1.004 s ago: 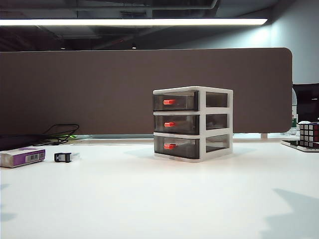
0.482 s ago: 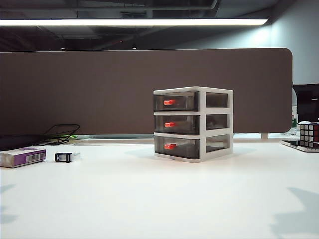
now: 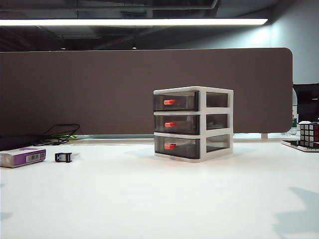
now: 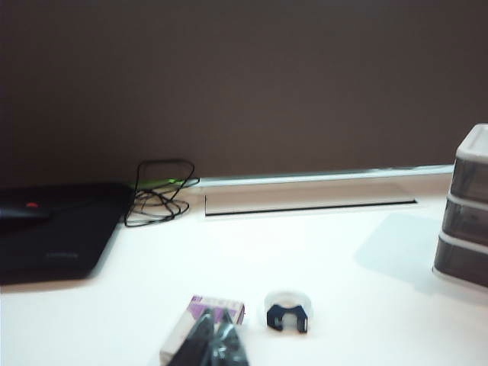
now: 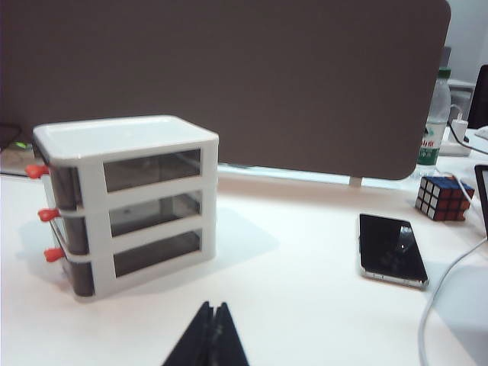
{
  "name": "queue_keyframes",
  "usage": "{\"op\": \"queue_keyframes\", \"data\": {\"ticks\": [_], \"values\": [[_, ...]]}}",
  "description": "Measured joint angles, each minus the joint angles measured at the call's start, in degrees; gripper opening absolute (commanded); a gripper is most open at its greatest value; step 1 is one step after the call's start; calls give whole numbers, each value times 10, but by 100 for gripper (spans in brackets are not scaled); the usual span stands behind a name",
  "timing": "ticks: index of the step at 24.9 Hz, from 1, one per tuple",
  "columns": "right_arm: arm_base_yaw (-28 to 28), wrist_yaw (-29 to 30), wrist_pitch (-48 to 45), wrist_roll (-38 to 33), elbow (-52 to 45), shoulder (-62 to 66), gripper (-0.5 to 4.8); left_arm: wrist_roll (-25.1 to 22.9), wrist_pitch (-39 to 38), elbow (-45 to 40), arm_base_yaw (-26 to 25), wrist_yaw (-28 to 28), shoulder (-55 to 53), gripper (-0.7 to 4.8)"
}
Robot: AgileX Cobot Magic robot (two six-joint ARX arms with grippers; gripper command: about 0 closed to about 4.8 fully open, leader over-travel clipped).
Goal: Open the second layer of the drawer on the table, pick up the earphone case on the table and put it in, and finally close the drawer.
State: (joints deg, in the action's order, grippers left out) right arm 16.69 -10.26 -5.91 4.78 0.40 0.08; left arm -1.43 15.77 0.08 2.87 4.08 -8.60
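Drawer (image 3: 193, 124) of three smoky tiers in a white frame is pictured standing on the white tabletop (image 3: 149, 199), a little right of centre in the exterior view, with all tiers pushed in and the red-orange handles turned toward the left. Its second layer (image 3: 175, 124), the middle tier, is seen still closed. The left claw (image 4: 216, 343), fingertips pressed together and nothing held, is shown well above the tabletop directly before a purple-and-white box (image 4: 200, 329) and just beside a small black clip (image 4: 287, 314); the cabinet is caught only at the far edge of that wrist view, well apart. The right claw (image 5: 208, 341), likewise seen closed to a point and empty, is held level well above the tabletop near the cabinet's side panel, with a dark phone (image 5: 391, 248) and a puzzle cube (image 5: 444, 196) off to its other side. The right arm is judged the nearer to the cabinet, though the handles face away from it. The earphone case cannot be found in any view.
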Motion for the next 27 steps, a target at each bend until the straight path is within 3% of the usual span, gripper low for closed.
{"op": "queue_keyframes", "data": {"ticks": [27], "values": [[0,0,10,0,0,0,-4,0,-24,0,0,0,0,-5]]}}
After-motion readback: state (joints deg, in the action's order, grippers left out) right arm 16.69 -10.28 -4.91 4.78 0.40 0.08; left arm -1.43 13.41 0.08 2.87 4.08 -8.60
